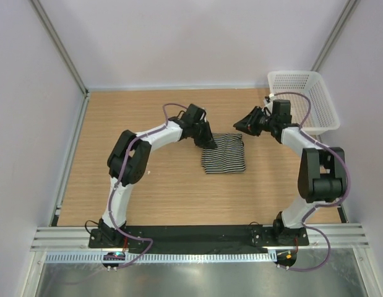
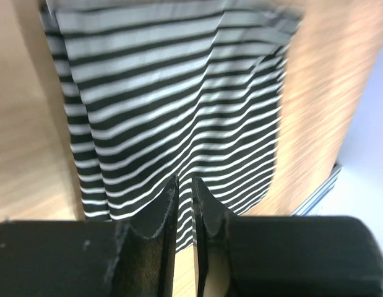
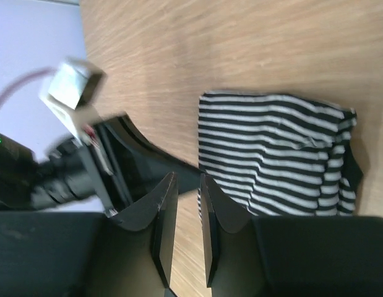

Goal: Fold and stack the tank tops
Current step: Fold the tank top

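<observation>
Top external, folded tank top point(image 1: 224, 153), left pincer point(image 1: 210, 144) at its far-left corner, right pincer point(image 1: 239, 127) just beside, both slightly spread.

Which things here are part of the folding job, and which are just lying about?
Job:
- tank top, striped, folded, mid-table
- left pincer, at the top's edge
- right pincer, close by the top

Lying about:
- basket, white mesh, far right corner

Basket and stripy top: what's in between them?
The right gripper sits between the basket and the tank top; the top external view shows it.
</observation>
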Robot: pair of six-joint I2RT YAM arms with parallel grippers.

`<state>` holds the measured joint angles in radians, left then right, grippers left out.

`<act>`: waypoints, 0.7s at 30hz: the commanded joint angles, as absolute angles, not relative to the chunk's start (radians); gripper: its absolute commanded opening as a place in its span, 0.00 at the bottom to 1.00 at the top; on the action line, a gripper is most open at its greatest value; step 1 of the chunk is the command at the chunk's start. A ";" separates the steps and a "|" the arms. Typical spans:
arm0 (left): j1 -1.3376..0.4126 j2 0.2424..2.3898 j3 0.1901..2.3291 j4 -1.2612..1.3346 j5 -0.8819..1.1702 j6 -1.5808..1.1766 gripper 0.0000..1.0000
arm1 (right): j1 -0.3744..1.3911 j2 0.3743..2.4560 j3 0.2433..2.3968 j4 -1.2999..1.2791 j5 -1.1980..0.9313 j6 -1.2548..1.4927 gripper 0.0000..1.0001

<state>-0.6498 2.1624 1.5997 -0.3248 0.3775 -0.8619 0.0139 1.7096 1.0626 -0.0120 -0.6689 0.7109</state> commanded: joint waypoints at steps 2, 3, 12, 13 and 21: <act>-0.632 2.151 1.729 -0.368 0.348 -0.818 0.15 | 0.012 1.618 0.942 -0.146 -0.578 0.615 0.27; -0.627 2.178 1.742 -0.368 0.347 -0.819 0.15 | 0.012 1.615 0.928 -0.152 -0.574 0.600 0.26; -0.601 2.327 1.893 -0.379 0.324 -0.821 0.15 | 0.014 1.611 0.752 -0.141 -0.531 0.580 0.14; -0.600 2.345 1.911 -0.391 0.330 -0.819 0.15 | 0.012 1.606 0.743 -0.150 -0.520 0.575 0.09; -0.589 2.416 1.901 -0.413 0.301 -0.813 0.15 | 0.012 1.458 0.675 -0.193 -0.342 0.578 0.01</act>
